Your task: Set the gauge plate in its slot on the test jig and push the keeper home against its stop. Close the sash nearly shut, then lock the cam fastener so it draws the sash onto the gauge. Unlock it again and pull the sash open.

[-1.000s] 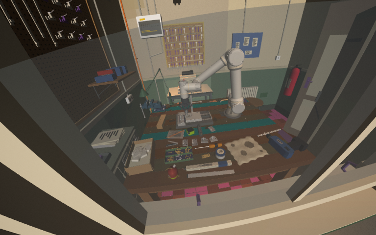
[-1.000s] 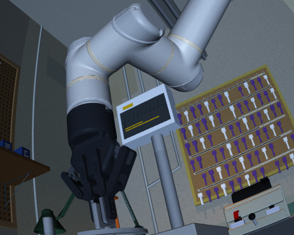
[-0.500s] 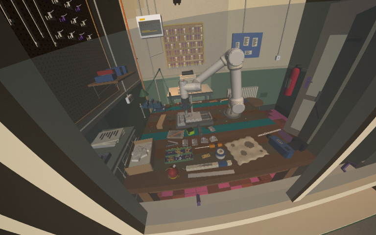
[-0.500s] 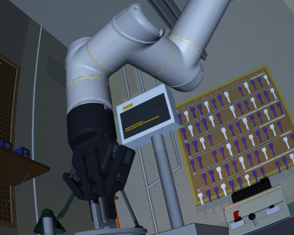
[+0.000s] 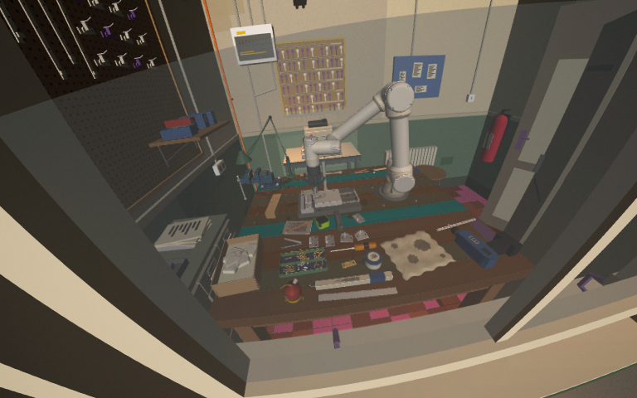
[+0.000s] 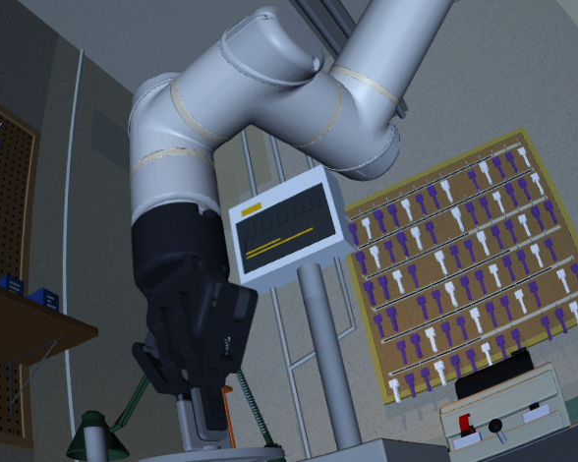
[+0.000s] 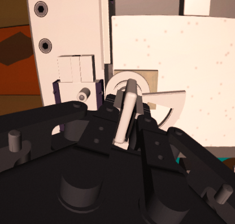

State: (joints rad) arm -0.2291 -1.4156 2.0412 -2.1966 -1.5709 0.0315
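Note:
The cam fastener's pale lever (image 7: 127, 113) stands up from its round hub (image 7: 127, 86) on the speckled sash (image 7: 175, 74). A curved cam blade (image 7: 169, 107) reaches out to the right of the hub. Left of the hub sits a small keeper block (image 7: 77, 95) with a pin, against the white jig frame (image 7: 67, 31). The test jig (image 5: 328, 201) sits on the workbench under the arm. The gauge plate is hidden from me. My gripper (image 7: 125, 130) is closed around the lever.
The workbench (image 5: 361, 246) carries many loose items in front of the jig: a cloth (image 5: 418, 254), a tape roll (image 5: 373, 259), a parts tray (image 5: 302, 261) and a cardboard box (image 5: 237, 264). A vise (image 5: 258, 177) stands left of the jig.

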